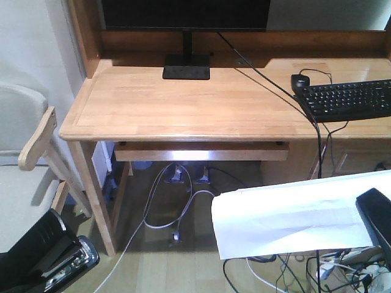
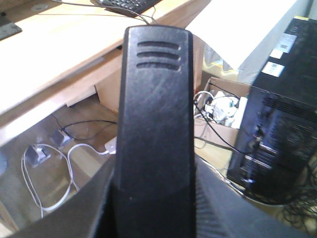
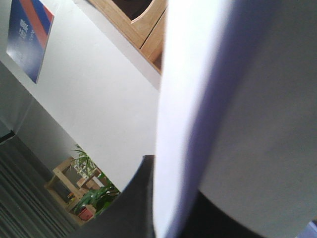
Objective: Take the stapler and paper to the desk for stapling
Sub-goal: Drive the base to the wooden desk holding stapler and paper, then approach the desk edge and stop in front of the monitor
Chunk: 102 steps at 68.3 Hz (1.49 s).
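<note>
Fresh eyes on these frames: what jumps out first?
The white paper hangs in mid-air at the lower right of the front view, pinched by the right end effector and short of the desk. The black stapler fills the left wrist view, gripped by the left end effector, also off the desk. The desk carries a monitor base and a keyboard at its right.

1. The stapler [image 1: 61,256] runs off the front view's bottom-left corner, so its far end is unseen.
2. The paper [image 1: 287,213] is cut by the right edge there, and in the right wrist view it is a blur.
3. The monitor [image 1: 183,13] loses its top and the keyboard [image 1: 348,99] its right end.
</note>
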Motion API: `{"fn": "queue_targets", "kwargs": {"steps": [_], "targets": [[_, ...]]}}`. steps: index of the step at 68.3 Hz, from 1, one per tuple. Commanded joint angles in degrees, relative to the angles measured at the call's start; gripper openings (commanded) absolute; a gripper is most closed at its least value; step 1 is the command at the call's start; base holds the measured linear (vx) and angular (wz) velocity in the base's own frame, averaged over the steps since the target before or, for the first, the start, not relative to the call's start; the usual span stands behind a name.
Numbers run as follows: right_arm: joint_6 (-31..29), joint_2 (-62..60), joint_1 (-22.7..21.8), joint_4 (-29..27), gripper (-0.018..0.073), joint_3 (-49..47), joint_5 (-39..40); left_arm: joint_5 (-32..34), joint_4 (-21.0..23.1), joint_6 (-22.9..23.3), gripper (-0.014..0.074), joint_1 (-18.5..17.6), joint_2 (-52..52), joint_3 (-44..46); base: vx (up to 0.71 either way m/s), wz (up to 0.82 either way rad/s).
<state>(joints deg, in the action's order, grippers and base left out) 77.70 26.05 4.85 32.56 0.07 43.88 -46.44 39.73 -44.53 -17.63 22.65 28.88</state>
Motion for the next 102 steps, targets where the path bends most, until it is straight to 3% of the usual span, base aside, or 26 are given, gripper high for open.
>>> {"fn": "queue_targets", "kwargs": {"steps": [1,102], "targets": [[-0.58,0.22,-0.06,-1.1,-0.0005,-1.56,3.52,5.24,3.62,-0.05,-0.0007,-0.11,0.31,1.91,0.25,-0.07],[-0.58,0.22,-0.06,-1.1,-0.0005,-1.56,3.52,5.24,3.62,-0.05,-0.0007,-0.11,0.31,1.91,0.19,-0.02]]}}
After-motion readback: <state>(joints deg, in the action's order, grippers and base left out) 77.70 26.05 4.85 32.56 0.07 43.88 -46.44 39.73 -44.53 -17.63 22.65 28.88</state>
